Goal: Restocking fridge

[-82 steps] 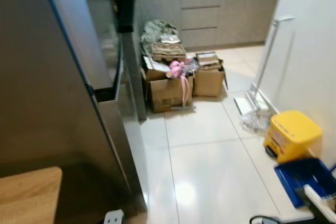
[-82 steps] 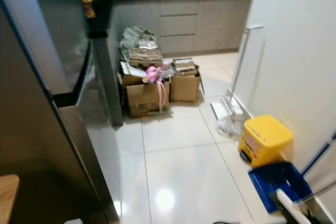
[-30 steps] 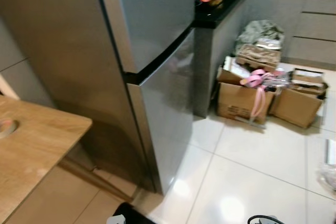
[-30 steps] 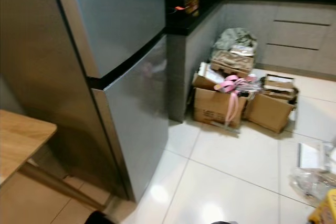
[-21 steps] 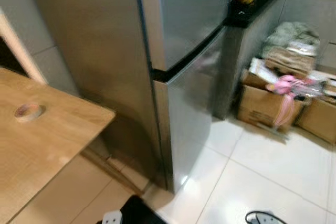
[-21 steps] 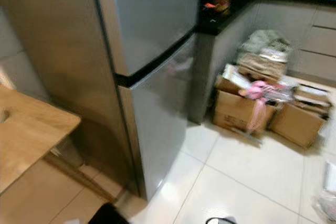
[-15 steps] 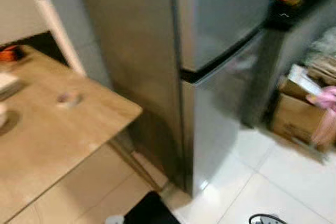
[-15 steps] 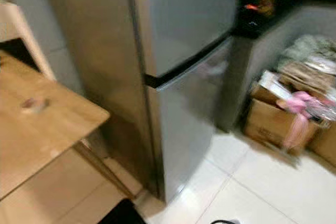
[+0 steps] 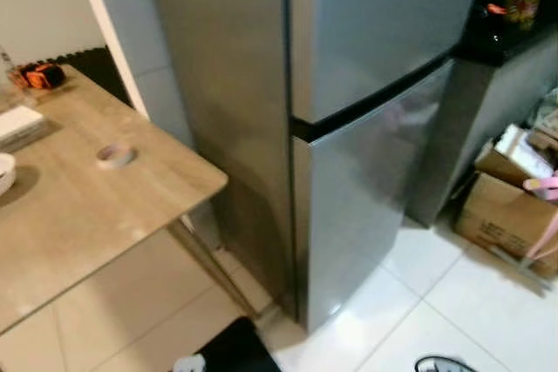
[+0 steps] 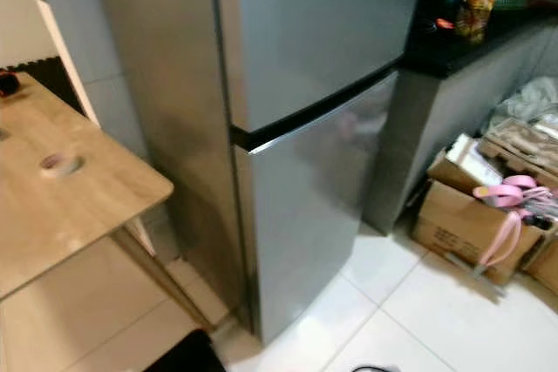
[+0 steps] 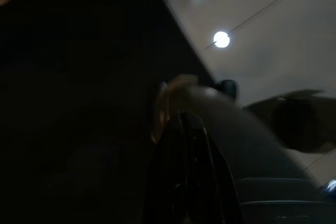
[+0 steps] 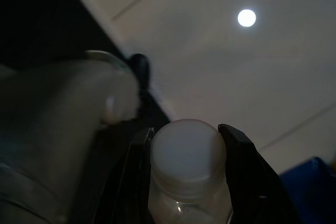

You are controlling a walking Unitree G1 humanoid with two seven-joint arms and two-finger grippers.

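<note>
- The fridge (image 9: 366,128) stands straight ahead of the robot, a tall steel two-door unit with both doors shut; the dark seam between the upper and lower door runs across its front about halfway down what I can see.
- The right gripper (image 12: 186,135) hangs low over the tiled floor (image 12: 220,61), its jaws closed narrow around the neck of a clear bottle (image 12: 188,153) with a pale screw cap. The bottle's long axis runs along the fingers, cap end pointing back up toward the wrist camera.
- The left gripper (image 11: 188,129) also hangs low in deep shade. Its dark fingers look close together, but the picture is too dim for me to tell for certain, or whether anything sits between them.
- So the thing to be stocked is down at the robot's right side, and the fridge is forward and above it. I'd judge a door has to be opened first, and the left arm looks the freer one for that.
- A wooden table (image 9: 131,215) sits to the robot's left, just beside the fridge's side wall, carrying a roll of tape (image 9: 114,156) and a white bowl (image 9: 4,172).
- A cardboard box (image 10: 462,224) with a pink ribbon (image 10: 506,215) lies on the floor to the right, below the dark kitchen counter.
- The box carries print, and a yellow package on the counter too, but nothing is sharp enough to read. The bottle shows no label.
</note>
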